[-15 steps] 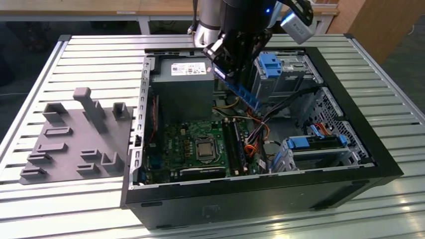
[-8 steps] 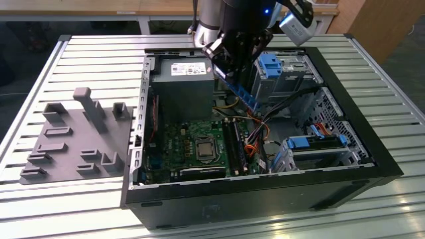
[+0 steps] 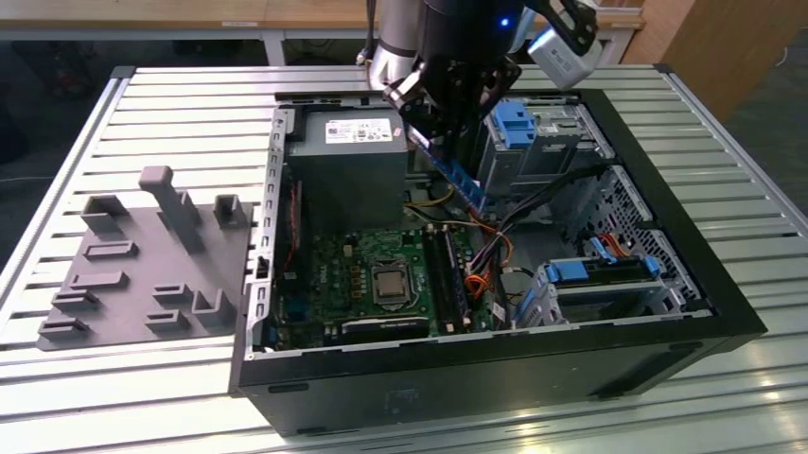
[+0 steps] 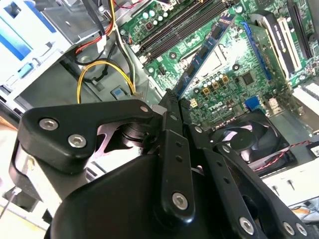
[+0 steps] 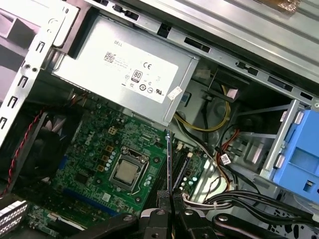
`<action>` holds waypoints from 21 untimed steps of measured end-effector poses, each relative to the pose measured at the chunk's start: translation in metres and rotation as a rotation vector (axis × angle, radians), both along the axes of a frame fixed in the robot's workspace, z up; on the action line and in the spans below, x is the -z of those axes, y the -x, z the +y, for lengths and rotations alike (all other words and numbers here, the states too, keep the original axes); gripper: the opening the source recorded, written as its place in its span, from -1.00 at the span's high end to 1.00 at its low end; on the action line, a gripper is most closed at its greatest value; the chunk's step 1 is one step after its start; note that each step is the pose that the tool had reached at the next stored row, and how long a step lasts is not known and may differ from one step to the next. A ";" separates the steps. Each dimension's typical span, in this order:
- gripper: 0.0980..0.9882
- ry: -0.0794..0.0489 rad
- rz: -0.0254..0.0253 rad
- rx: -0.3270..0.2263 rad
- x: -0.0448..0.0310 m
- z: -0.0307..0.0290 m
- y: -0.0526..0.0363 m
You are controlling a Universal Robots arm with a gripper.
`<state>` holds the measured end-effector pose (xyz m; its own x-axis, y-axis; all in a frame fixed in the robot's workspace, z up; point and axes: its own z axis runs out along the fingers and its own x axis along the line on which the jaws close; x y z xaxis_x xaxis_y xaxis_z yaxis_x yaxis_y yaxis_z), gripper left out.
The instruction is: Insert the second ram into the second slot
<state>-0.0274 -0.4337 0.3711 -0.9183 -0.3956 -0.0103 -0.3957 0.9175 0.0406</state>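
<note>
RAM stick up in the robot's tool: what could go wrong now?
The RAM stick, pinched in the tool, hangs tilted above the motherboard; it might meet the memory slots crooked and jam. The loose cables beside those slots could snag it.

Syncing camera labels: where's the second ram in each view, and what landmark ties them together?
Exterior view: second ram slants down from the gripper, next to the power supply.
Second wrist view: second ram extends from the gripper across the CPU socket.
First wrist view: second ram edge-on, a thin line beside the CPU socket.
Shared landmark: CPU socket.
</note>
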 end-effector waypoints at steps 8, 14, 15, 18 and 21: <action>0.92 0.000 0.0004 0.054 0.0002 0.0000 0.0000; 0.92 0.000 0.0010 0.095 0.0003 0.0000 0.0000; 0.92 0.000 0.0011 0.101 0.0003 0.0000 0.0000; 0.92 0.000 0.0014 0.121 0.0004 0.0000 0.0000; 0.92 0.000 0.0017 0.141 0.0005 0.0000 0.0000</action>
<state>-0.0274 -0.4337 0.3707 -0.9647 -0.2631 -0.0086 -0.2632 0.9639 0.0410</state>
